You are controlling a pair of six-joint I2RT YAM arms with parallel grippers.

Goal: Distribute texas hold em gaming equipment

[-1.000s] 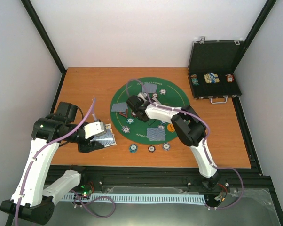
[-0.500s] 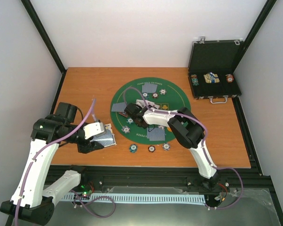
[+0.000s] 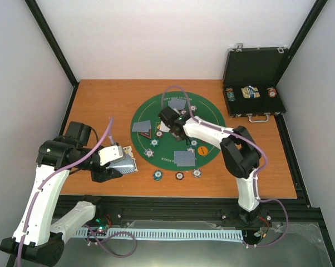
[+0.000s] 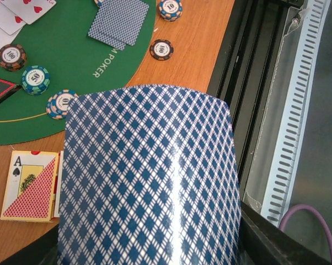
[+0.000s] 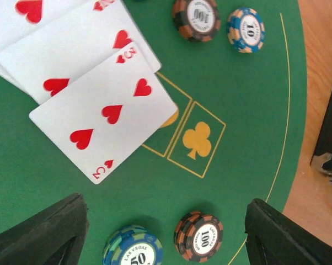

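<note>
Deck (image 4: pixel 149 176) clamped in left hand (image 3: pixel 116 166) by near edge of table (image 3: pixel 101 100) | right hand (image 5: pixel 166 234) apart over green mat (image 5: pixel 232 165)

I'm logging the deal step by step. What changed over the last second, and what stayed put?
The right gripper shifted right and slightly farther across the green mat, and its jaws opened; the three of hearts lies free, face up, below it. The left gripper kept its hold on the blue-backed deck; chips unmoved.
</note>
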